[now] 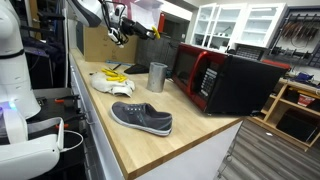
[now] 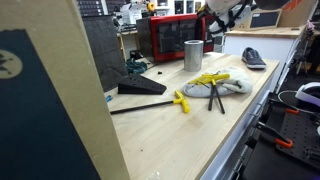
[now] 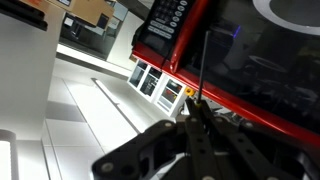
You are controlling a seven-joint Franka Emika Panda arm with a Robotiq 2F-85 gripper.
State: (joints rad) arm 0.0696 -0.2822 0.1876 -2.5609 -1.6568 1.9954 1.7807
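I have the gripper [image 3: 196,112] pinched fully shut on a thin rod [image 3: 201,65]. It hangs above the counter [image 1: 150,140], off the microwave's [image 1: 215,78] front, and its long axis points from the fingertips toward the microwave.

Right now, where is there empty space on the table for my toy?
Bare wood: between the shoe and the microwave, and at the end of the counter past the shoe. Crowded around the cloth and metal cup.
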